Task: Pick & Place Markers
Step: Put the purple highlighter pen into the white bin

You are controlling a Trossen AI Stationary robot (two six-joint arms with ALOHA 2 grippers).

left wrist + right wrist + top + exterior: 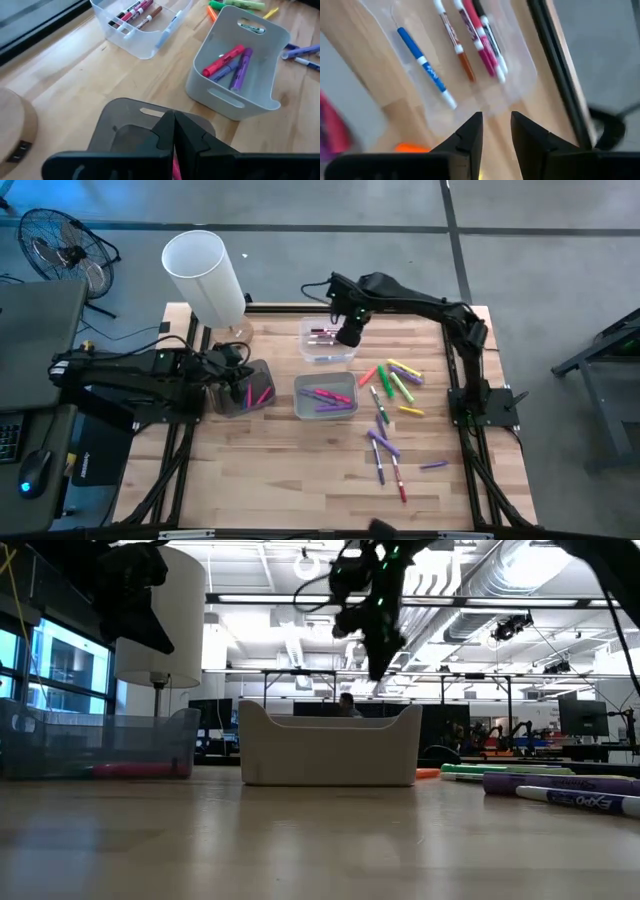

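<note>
Overhead, right claw (349,335) slightly parted, empty, above clear bin (312,352); left claw (236,376) closed; wooden table (300,470).

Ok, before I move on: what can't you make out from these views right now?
- Smoky bin contents: left hand blocks the left wrist view; the high view shows only pink and blue markers.
- Clear bin markers: labels blurred in the right wrist view, too small from above.
- Grey bin contents: its wall hides them in the low view.
- Right hand: empty, open.

floor: grey concrete (520,250) | fan (62,248) | ceiling: bright striplights (270,598)
</note>
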